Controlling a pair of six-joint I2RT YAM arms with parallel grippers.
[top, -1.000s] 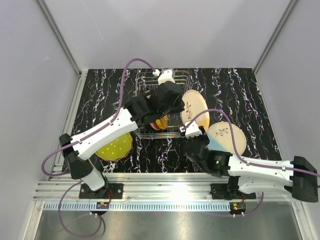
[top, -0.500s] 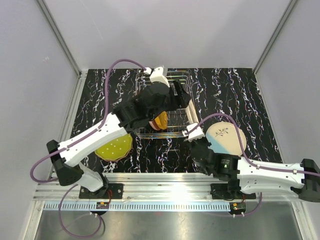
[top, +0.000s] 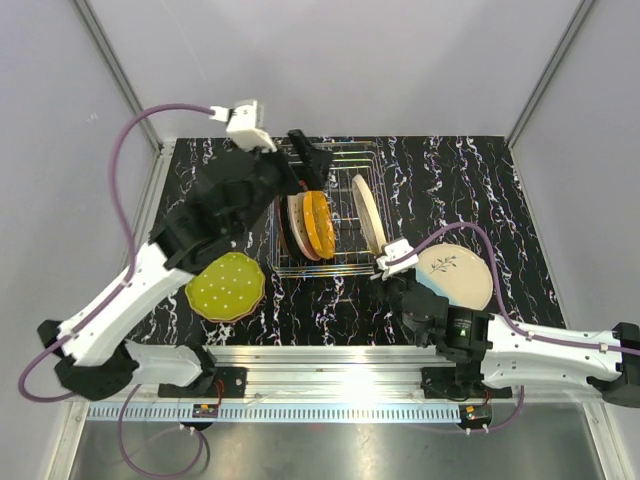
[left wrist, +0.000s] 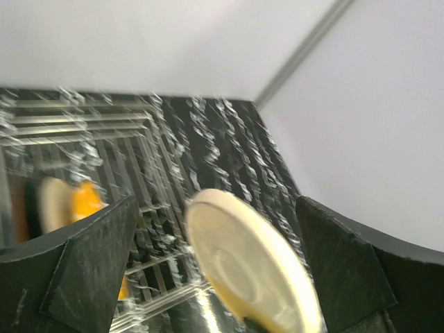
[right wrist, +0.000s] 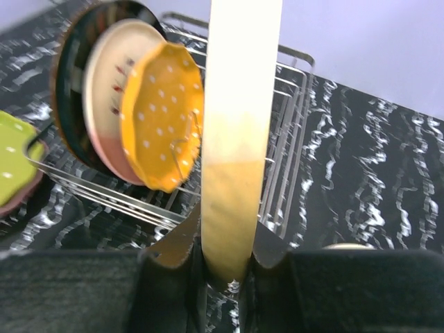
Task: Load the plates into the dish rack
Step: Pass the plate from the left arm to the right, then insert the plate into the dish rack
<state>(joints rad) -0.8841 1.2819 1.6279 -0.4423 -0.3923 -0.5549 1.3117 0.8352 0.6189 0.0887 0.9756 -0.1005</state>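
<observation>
Three plates [top: 305, 225] upright in dish rack [top: 340, 158]; fourth, cream plate [top: 368, 212], upright at its right end, edge clamped in right claw [right wrist: 220, 267]. Left claw [left wrist: 215, 236] spread apart above rack. Green plate [top: 226, 287] on table [top: 500, 190].

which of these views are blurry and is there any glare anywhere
Left wrist: heavily smeared, the dish rack wires and the cream plate both streaky. Right wrist: the cream plate stands edge-on at the centre and looks soft, the orange plate only slightly blurred. Top external: sharp, with bright glare on the aluminium rail by the arm bases.
</observation>
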